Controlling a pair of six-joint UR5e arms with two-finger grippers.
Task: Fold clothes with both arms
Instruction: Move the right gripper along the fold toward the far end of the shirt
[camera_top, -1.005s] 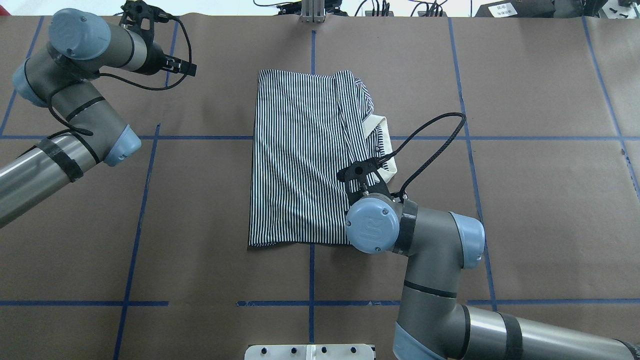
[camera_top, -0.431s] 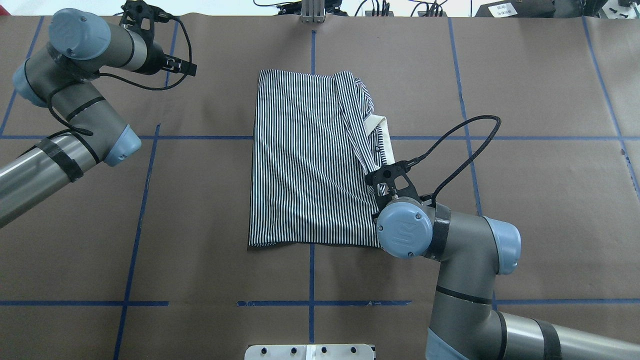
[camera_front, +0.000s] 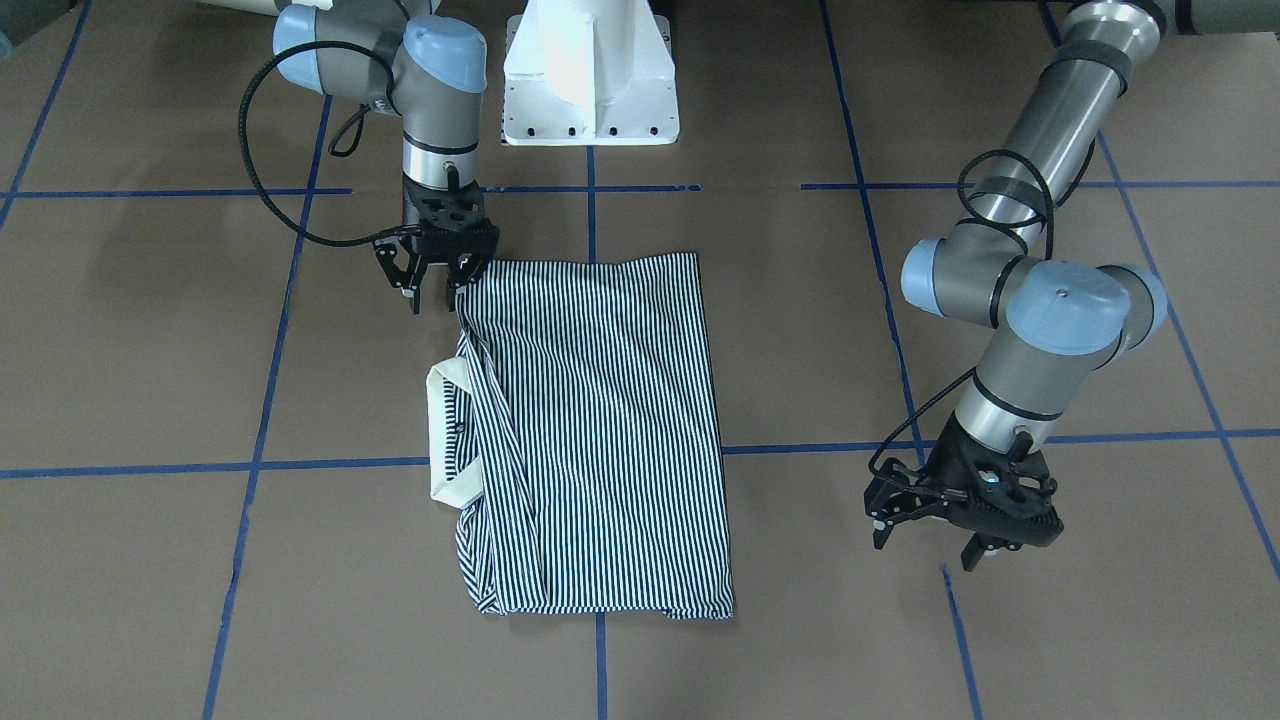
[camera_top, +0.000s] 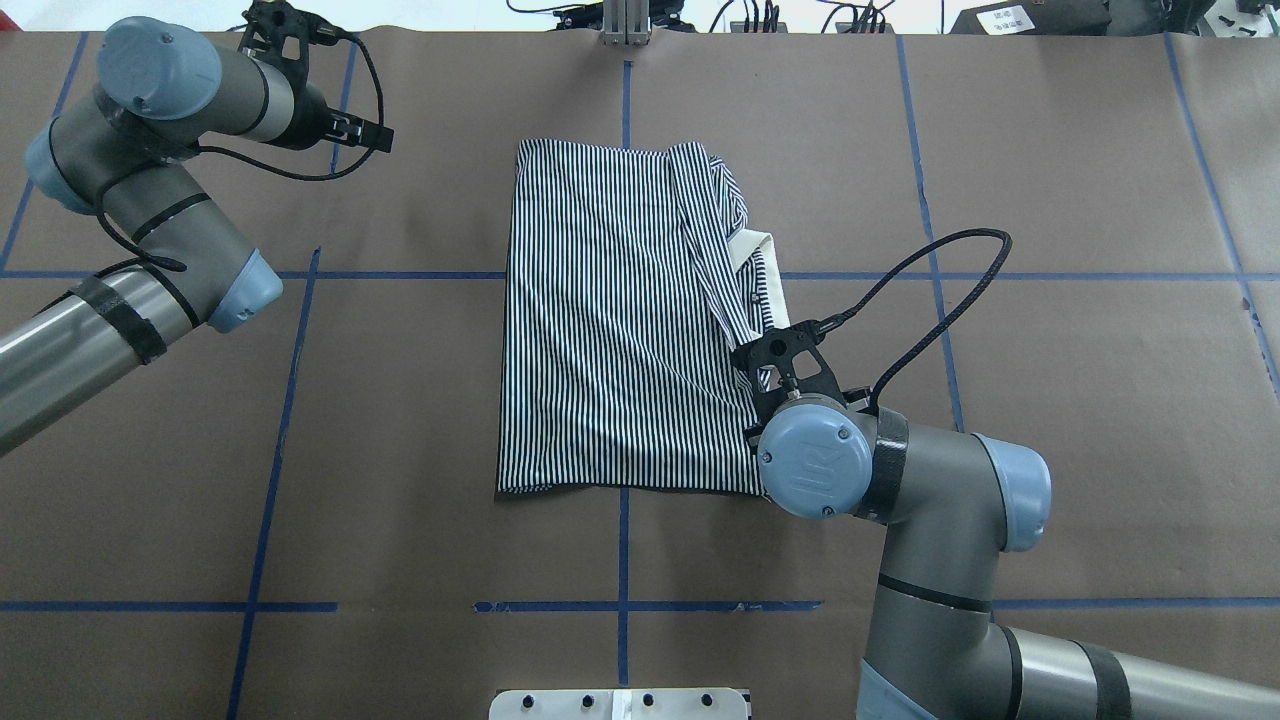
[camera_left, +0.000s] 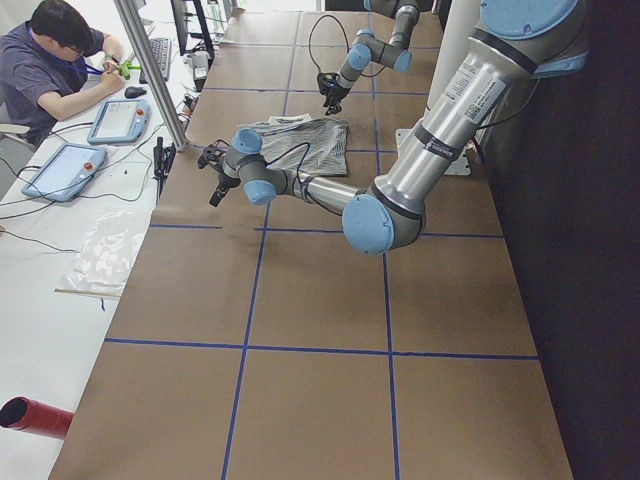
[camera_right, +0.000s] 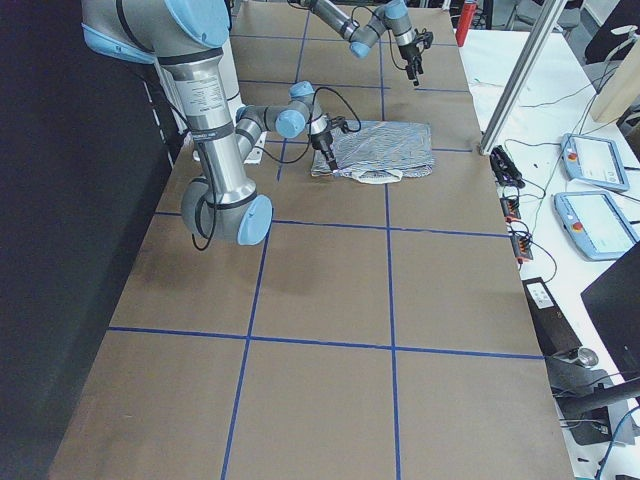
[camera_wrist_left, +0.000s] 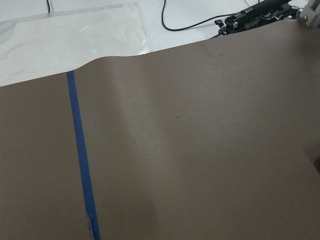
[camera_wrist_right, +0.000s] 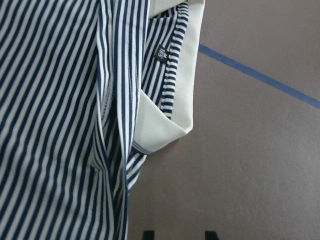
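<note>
writing: "UR" on my right wrist cap (camera_top: 812, 470); small black neck tag (camera_wrist_right: 160, 54), print unreadable | count: one striped polo shirt (camera_top: 610, 320), folded flat on the table (camera_top: 1100, 400); one cream collar (camera_wrist_right: 167, 120); right arm (camera_top: 930, 480), left arm (camera_top: 150, 200) | right jaws: spread, empty, shirt edge just beside them | left jaws: spread, empty, shirt well apart

The light-blue cap (camera_top: 812, 462) of the right arm (camera_top: 935, 560) carries the letters "UR". A small black tag (camera_wrist_right: 160, 53) in the collar (camera_wrist_right: 170, 120) of the polo shirt (camera_wrist_right: 50, 110) has white letters, not readable.
</note>
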